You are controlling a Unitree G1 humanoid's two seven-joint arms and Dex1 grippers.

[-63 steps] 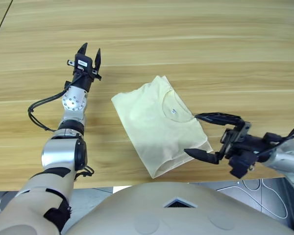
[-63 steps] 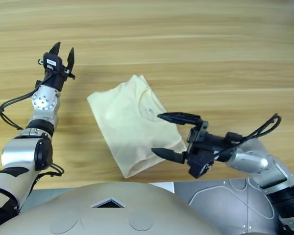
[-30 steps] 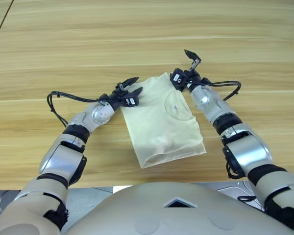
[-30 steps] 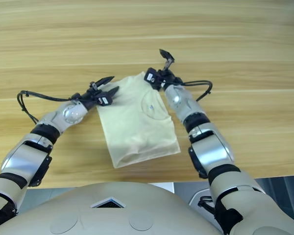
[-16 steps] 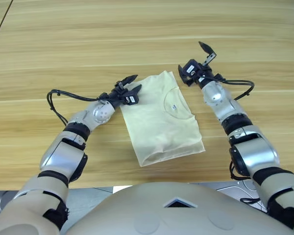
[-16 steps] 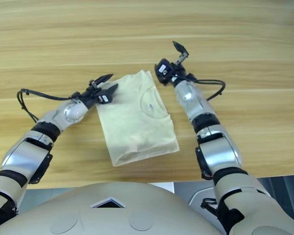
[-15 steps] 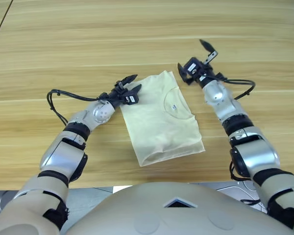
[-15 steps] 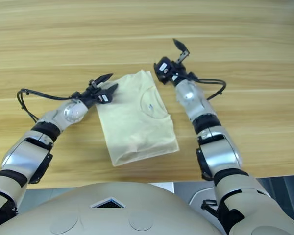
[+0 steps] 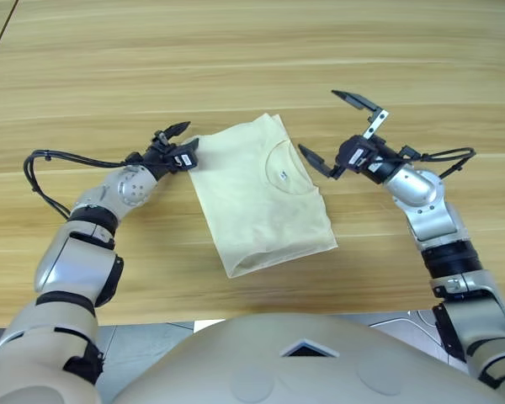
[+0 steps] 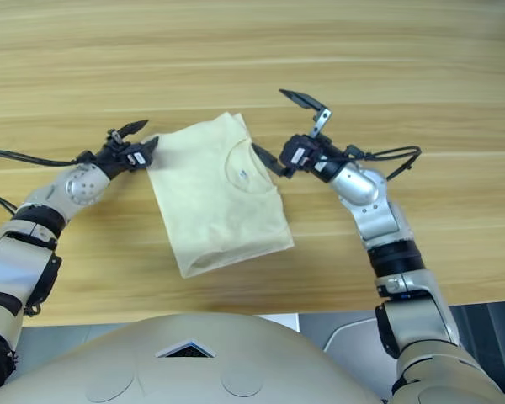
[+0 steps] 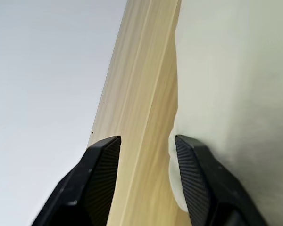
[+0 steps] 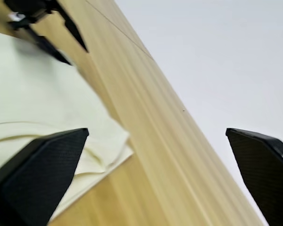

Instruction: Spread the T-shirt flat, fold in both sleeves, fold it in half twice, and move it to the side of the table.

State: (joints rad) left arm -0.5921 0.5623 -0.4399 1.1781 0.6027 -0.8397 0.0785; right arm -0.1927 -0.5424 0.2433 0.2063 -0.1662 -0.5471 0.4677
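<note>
T-shirt [image 9: 261, 198]: pale yellow, already folded to a compact rectangle, collar up, lying skewed on the wood counter [image 9: 236, 50]. Soft, light, limp. Layers will prob. slide & fan open if dragged by one corner, so best taken at two opposite edges, pinching thru all layers, or pushed flat. L jaws sit at the T-shirt's far-left corner w/ a narrow gap between the fingers; one finger touches the cloth edge, nothing pinched. R jaws are spread wide just right of the T-shirt's collar, lower finger at the edge, upper finger raised clear. A black cable [image 9: 46, 160] loops well left of the T-shirt, a 2nd cable [image 9: 442, 156] off to its right. Neither looks in the way of a sideways shift, tho the arms flank both sides.
</note>
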